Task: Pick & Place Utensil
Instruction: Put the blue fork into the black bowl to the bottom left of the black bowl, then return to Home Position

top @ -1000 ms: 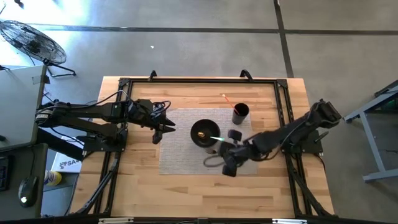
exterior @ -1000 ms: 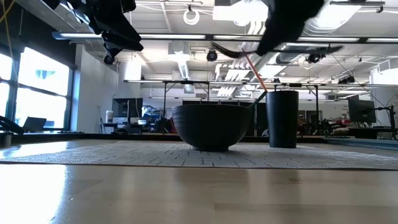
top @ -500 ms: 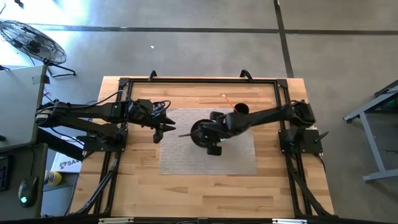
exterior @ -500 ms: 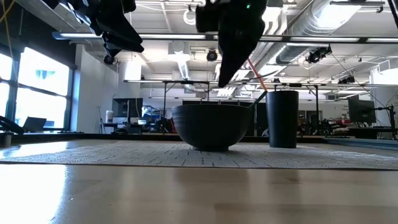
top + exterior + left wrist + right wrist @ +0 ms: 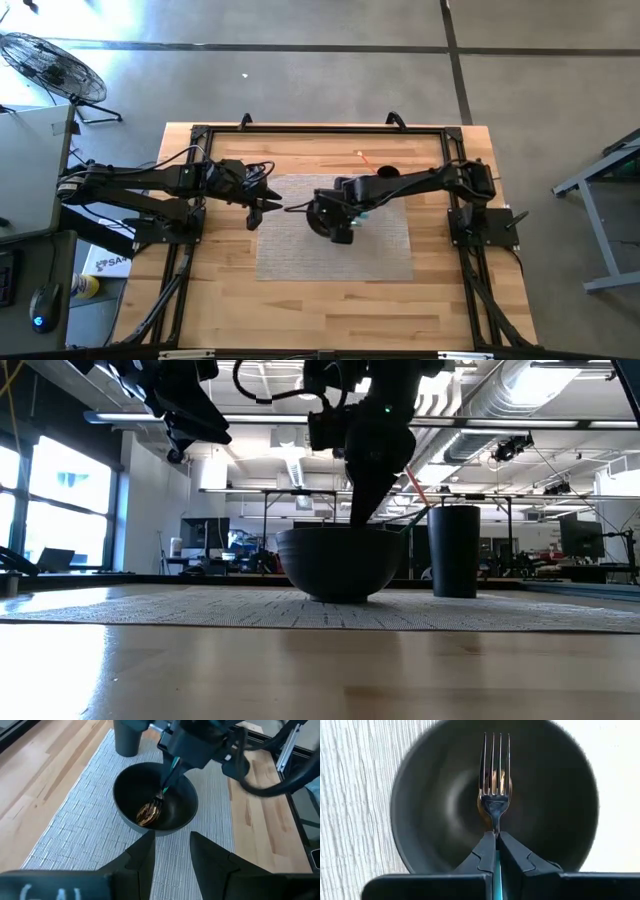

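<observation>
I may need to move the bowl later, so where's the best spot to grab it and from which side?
Probably pinch the bowl's rim from above, one finger inside the wall, on the edge nearest the left gripper. Its round sides give no hold, and the right gripper holds a fork over the middle.

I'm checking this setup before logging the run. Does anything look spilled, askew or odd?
Nothing stands out. The right gripper holds a silver metal fork tines-down over the upright dark round bowl on the grey woven mat; the tall dark cup stands upright. The left gripper waits beside the bowl.
</observation>
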You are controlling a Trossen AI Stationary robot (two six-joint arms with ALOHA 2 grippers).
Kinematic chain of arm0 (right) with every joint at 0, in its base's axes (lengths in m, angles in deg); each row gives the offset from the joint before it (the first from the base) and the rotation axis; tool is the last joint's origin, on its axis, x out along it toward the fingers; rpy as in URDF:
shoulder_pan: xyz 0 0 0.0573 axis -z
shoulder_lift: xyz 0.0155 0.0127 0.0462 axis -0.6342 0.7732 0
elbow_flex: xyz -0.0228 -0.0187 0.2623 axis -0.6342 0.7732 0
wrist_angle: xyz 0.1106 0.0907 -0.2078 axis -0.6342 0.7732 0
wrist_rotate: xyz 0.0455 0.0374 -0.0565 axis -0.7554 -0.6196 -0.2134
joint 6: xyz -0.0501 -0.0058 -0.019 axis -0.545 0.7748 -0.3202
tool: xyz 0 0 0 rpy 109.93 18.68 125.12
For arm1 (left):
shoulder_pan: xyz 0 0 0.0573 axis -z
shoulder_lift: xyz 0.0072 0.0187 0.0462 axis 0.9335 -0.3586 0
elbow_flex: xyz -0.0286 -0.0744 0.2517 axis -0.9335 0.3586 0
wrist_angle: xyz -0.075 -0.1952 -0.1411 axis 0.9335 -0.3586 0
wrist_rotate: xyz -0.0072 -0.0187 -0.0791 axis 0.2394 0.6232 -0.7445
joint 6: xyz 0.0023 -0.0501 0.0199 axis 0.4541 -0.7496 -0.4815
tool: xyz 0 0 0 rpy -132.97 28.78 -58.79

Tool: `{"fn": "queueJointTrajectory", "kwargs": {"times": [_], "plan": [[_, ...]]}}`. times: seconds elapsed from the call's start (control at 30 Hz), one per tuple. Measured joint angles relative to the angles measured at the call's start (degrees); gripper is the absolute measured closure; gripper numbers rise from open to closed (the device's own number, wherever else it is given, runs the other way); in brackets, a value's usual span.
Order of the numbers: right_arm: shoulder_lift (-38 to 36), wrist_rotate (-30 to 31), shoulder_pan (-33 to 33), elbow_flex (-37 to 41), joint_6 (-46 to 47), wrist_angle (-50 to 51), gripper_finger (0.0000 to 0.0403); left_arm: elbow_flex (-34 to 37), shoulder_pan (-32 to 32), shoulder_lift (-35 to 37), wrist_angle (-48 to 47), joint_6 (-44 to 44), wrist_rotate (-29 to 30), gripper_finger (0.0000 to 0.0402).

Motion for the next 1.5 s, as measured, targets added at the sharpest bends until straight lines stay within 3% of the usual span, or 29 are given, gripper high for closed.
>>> {"fn": "queueJointTrajectory", "kwargs": {"times": [0.17,0.27,0.7,1.07,1.17,1.33,1.5], "plan": [[0.0,-1.8,1.3,3.1,-0.4,-3.0,0.0398,0.0,0.0,0.0,0.0,0.0,0.0,0.0282],[0.0,0.3,1.6,3.6,-0.4,-4.3,0.0395,0.0,0.0,0.0,0.0,0.0,0.0,0.0282],[-0.5,-0.3,0.9,3.5,-1.8,-7.8,0.0325,0.0,0.0,0.0,0.0,0.0,0.0,0.0282],[-11.6,0.2,-3.6,3.8,-3.6,-5.8,0.0339,0.0,0.0,0.0,-1.9,0.0,1.7,0.0282],[-16.2,-2.3,-4.3,8.0,-3.8,-9.8,0.0358,-0.1,0.0,0.0,-1.6,0.0,2.0,0.0282],[-26.9,-5.3,-4.9,21.5,-2.9,-21.0,0.0399,-0.1,0.0,0.0,-1.6,0.0,2.1,0.0282],[-40.4,-4.7,-5.8,35.8,0.4,-31.0,0.0387,-0.1,0.0,0.0,-1.6,0.0,2.1,0.0282]]}}
